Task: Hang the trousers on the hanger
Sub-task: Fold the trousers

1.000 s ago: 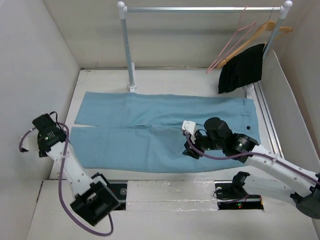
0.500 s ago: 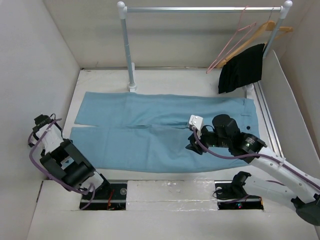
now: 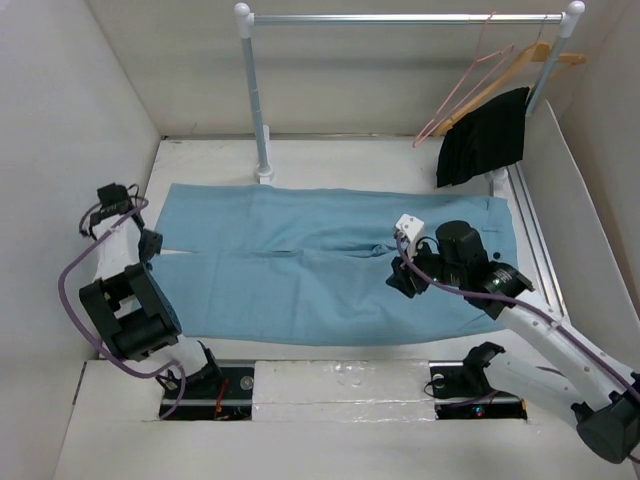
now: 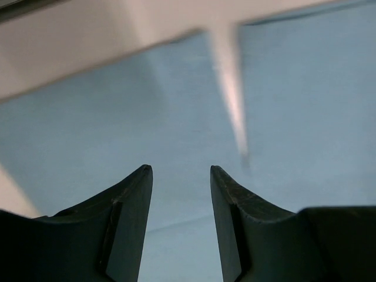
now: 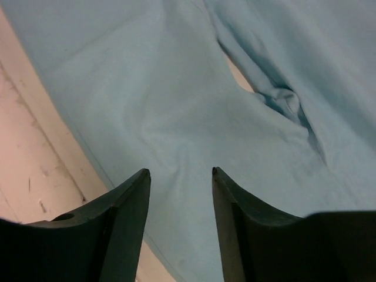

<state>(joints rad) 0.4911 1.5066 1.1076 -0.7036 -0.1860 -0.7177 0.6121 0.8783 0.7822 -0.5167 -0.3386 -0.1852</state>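
Note:
The light blue trousers (image 3: 300, 265) lie flat across the table, waistband to the right and leg ends to the left. My left gripper (image 3: 150, 245) hovers at the leg ends, open and holding nothing. In the left wrist view its jaws (image 4: 181, 170) point at the trousers (image 4: 117, 129) near the gap between the two legs. My right gripper (image 3: 403, 280) is open just above the seat area. The right wrist view shows this gripper (image 5: 181, 171) over the cloth (image 5: 176, 106) near the crotch fold. An empty pink wire hanger (image 3: 462, 85) hangs on the rail at the far right.
A wooden hanger (image 3: 520, 62) carrying a black garment (image 3: 483, 135) hangs beside the pink one. The rail's left post (image 3: 258, 100) stands just behind the trousers. White walls close in left and right. The bare table edge (image 5: 35, 147) runs along the near hem.
My left arm has swung from the near left corner up to the trouser leg ends. The right gripper has shifted a little to the right and farther back over the trousers.

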